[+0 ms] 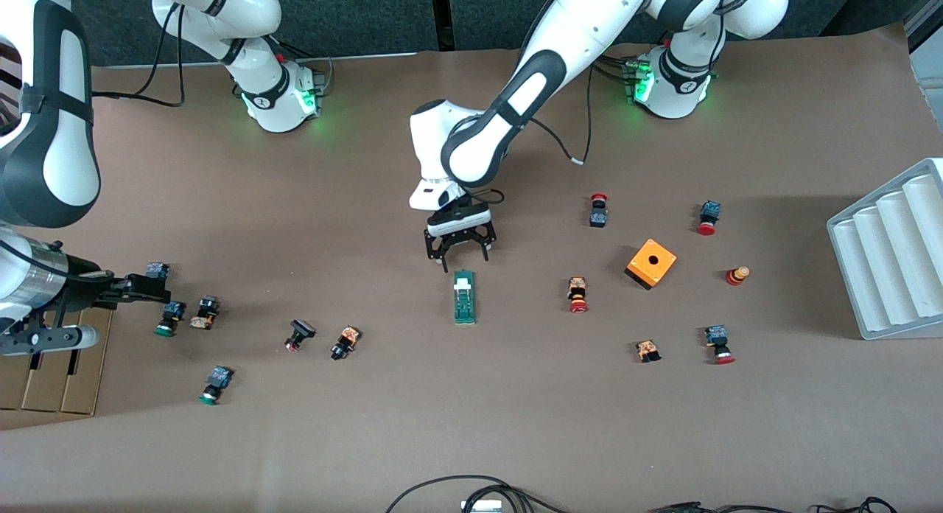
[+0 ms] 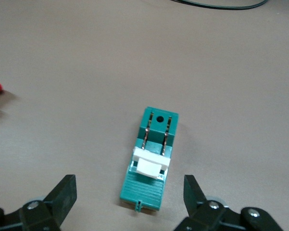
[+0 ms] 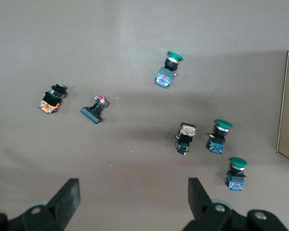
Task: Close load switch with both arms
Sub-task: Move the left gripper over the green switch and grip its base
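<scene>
The load switch (image 1: 464,297) is a narrow green block with a white sliding piece, lying flat at the table's middle. In the left wrist view the switch (image 2: 154,154) shows its white slider (image 2: 151,163) and two metal strips. My left gripper (image 1: 457,251) is open and hangs low over the switch's end nearer the robots' bases. Its fingers are above that end without touching it (image 2: 130,199). My right gripper (image 1: 136,288) is open and empty (image 3: 133,202). It is held high over a cluster of push buttons at the right arm's end of the table.
Push buttons lie scattered at both ends of the table, such as a green-capped one (image 1: 169,318) and a red-capped one (image 1: 577,295). An orange cube with a hole (image 1: 650,263) and a white ribbed tray (image 1: 891,248) sit toward the left arm's end. Cardboard (image 1: 51,365) lies under the right arm.
</scene>
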You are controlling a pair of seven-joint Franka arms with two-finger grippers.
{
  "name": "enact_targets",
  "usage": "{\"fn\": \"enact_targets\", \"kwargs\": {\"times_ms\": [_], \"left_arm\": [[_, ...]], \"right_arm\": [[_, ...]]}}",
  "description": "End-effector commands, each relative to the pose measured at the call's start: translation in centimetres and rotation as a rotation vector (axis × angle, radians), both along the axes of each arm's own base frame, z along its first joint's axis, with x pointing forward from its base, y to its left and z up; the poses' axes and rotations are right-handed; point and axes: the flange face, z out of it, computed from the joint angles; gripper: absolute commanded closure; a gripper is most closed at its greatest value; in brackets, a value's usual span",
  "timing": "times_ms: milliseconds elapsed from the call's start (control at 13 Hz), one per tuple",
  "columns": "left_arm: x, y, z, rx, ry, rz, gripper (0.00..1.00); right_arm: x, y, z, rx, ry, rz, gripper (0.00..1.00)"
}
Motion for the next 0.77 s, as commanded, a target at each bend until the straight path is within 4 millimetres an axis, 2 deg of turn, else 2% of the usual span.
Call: {"fn": "enact_targets", "kwargs": {"times_ms": [0, 154, 308, 462, 692], "left_arm": [[0.0, -0.4, -1.6, -0.014, -0.073, -0.042, 0.02], [-0.1, -0.7, -2.8, -0.040, -0.101, -0.028, 0.02], [-1.2, -1.1, -5.0, -0.007, -0.138, -0.091, 0.05], [-0.9, -0.8, -5.8, -0.008, -0.187, -0.120, 0.05], [-1.2, -0.1, -8.2, 0.055, -0.233, -0.141, 0.06]], "right_arm": [[0.2, -0.6, 0.3, 0.049, -0.018, 0.047, 0.00], [0.3, -0.4, 0.3, 0.085, -0.022, 0.052, 0.00], [0.3, -0.8, 0.2, 0.088, -0.022, 0.052, 0.00], [0.3, -0.8, 0.1, 0.085, -0.022, 0.057, 0.00], [0.5, 0.3, 0.1, 0.080, -0.023, 0.069, 0.00]]}}
